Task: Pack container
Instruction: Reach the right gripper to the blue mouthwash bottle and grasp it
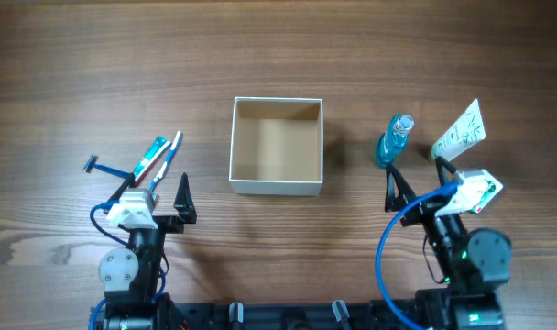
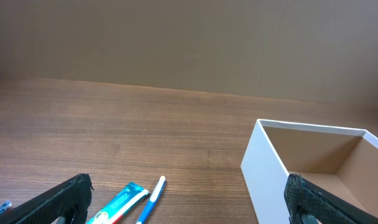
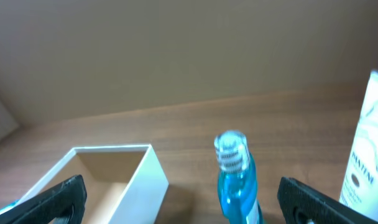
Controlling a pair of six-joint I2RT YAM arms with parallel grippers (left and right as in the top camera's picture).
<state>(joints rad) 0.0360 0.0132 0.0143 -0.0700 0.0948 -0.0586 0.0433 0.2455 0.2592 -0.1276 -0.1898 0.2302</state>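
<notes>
Packing pending: square white box with tan cardboard interior [image 1: 277,188] sits empty on wooden bench [image 1: 77,55]; left jaws and right jaws gape wide, holding nothing, apparently readied for teal toothpaste tube [image 1: 150,158] and blue bottle [image 1: 395,142] alongside.

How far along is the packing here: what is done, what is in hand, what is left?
Done: nothing; the container is empty. In hand: nothing; the left gripper and right gripper are both open and empty. Left: the toothpaste tube, toothbrush, blue bottle and Pantene tube sit outside it on the table.
</notes>
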